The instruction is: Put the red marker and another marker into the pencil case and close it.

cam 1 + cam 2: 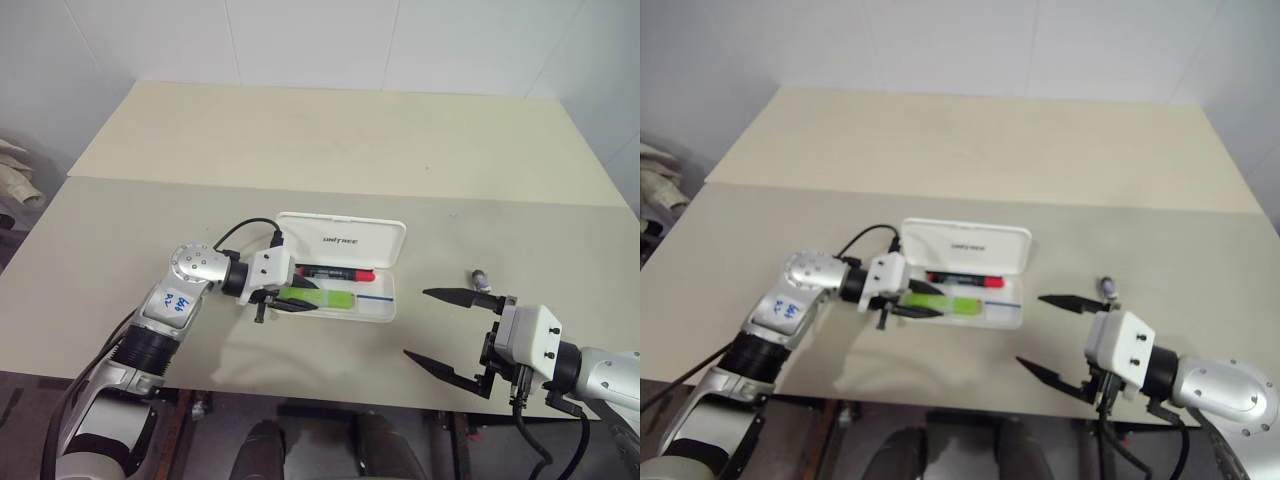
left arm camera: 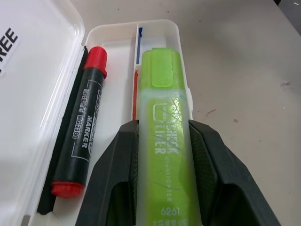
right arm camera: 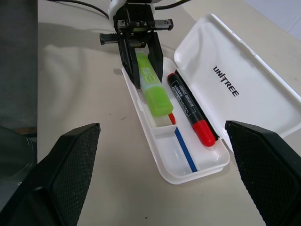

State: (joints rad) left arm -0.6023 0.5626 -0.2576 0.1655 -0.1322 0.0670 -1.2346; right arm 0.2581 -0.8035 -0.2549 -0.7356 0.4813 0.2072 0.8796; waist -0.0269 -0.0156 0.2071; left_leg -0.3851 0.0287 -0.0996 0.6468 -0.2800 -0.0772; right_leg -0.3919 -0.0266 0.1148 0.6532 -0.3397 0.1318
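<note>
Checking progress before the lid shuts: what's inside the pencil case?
The red marker lies inside the pencil case. The green highlighter is over it, gripped by the left tool. Beneath it is hidden.

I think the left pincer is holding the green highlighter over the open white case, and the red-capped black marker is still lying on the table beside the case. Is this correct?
Not quite. The red-capped black marker lies inside the open white plastic case, as the left wrist view shows. The left pincer does hold the translucent green highlighter over the case.

Pencil case (image 3: 244, 89): glossy white plastic. Highlighter (image 2: 164, 141): translucent green plastic. Table (image 1: 300, 130): matt, smooth. Finger pads (image 3: 61, 174): textured black.
</note>
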